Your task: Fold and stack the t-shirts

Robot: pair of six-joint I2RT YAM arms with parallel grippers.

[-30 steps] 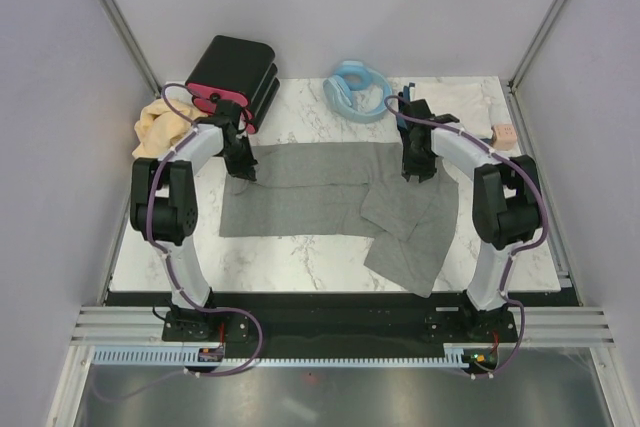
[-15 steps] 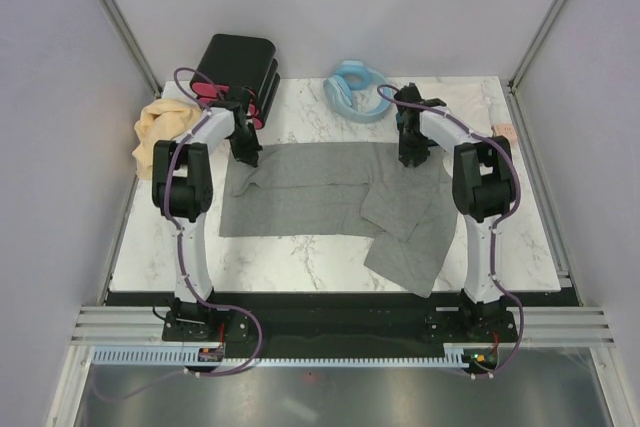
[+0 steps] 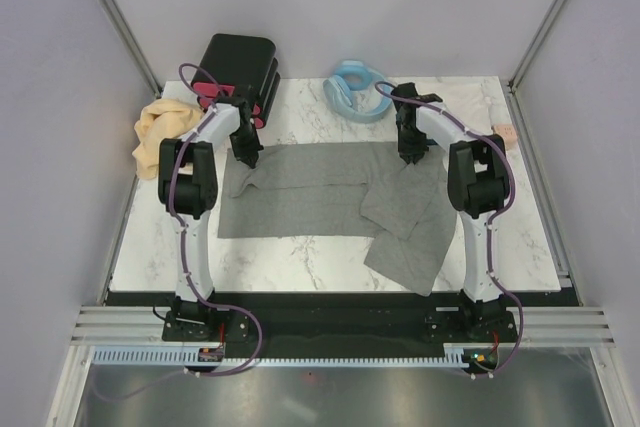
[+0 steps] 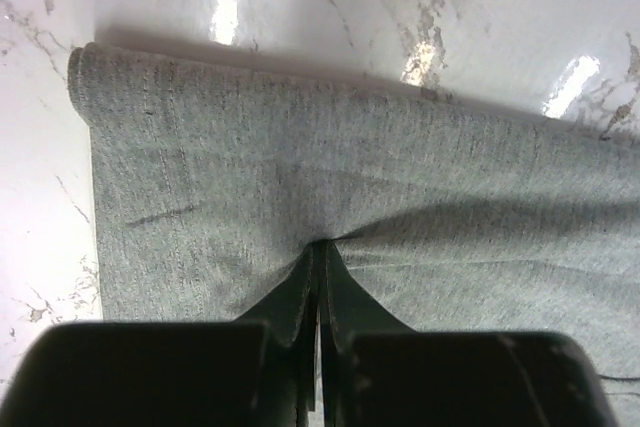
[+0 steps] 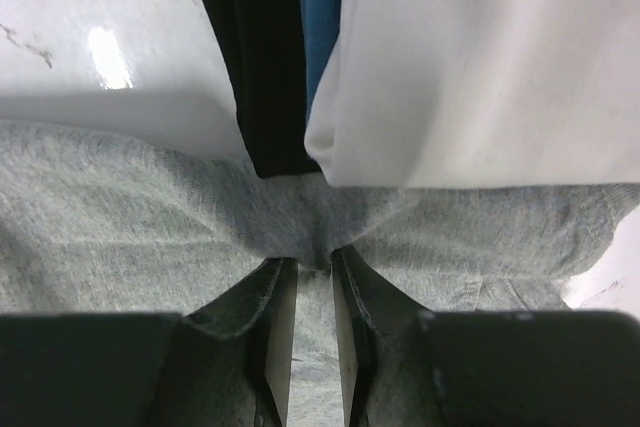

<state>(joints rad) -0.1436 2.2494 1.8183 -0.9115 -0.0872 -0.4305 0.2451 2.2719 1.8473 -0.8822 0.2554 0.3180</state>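
- Now the grey shirt (image 3: 320,197) lies spread across the middle of the tabletop (image 3: 300,252). Its far edge runs from 9 to 3 o'clock, and a doubled-over flap trails toward 5 o'clock.
- The left gripper (image 3: 247,157) sits at the shirt's 11 o'clock end, jaws pressed together on a pinch of grey cloth. In the wrist view, creases fan out from the tips, so this bite looks sound.
- The right gripper (image 3: 408,154) sits at the 1 o'clock end. Its fingers (image 5: 272,297) stand a narrow gap apart with a ridge of grey cloth between the tips, but I cannot tell whether it is clamped. That bite likely needs to be firm before any pull.
- A white shirt (image 5: 480,67) and a dark shirt (image 5: 250,47) lie right at the grey edge, just past the right gripper at 12 o'clock. Only the grey layer should go between the tips, or a neighbour may be dragged along.
- The step in hand looks like taking the far edge at both ends, to straighten it with a short pull toward 12 o'clock.
- Doing it well probably means pulling both ends together and level, with the edge taut between them so the middle does not wrinkle.
- The 5 o'clock flap is the weak spot. It will probably bunch under a later fold unless it is smoothed out.
- A tan shirt (image 3: 160,132) waits at 10 o'clock, well apart from that path.
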